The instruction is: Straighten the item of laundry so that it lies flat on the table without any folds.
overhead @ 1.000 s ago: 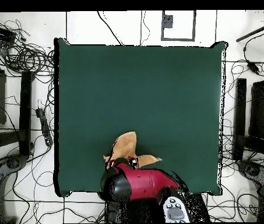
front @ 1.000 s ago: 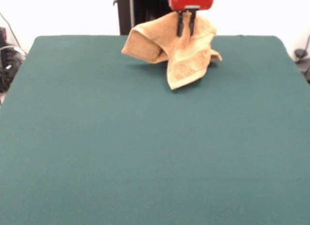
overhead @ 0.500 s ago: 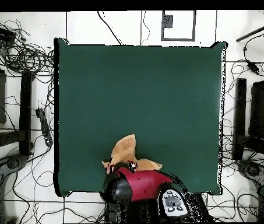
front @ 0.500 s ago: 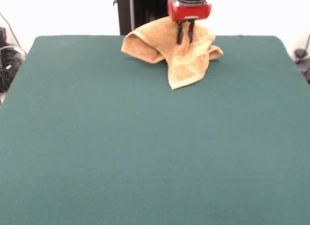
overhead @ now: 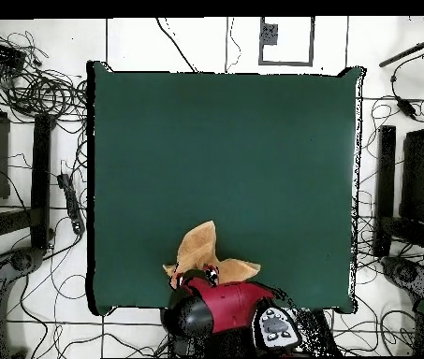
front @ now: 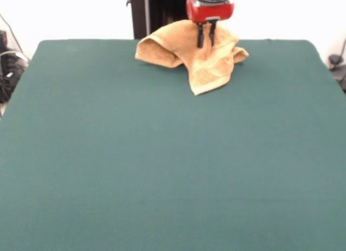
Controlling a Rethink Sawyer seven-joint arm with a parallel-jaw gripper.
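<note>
Nubbly terry towel (front: 208, 64) on matt felt-like table (front: 162, 164) cloth

Crumpled orange towel (overhead: 199, 251) lies on green table (overhead: 225, 159) gripped by red arm (overhead: 229, 307).

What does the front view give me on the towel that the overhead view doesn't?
Front view only: the gripper with its two dark fingers down on the towel, plus the towel's height, a rolled fold at one side and a flap hanging toward the camera. Overhead view only: the whole table outline, cables on the floor. Both: the towel is close to one edge and bunched, not flat.
</note>
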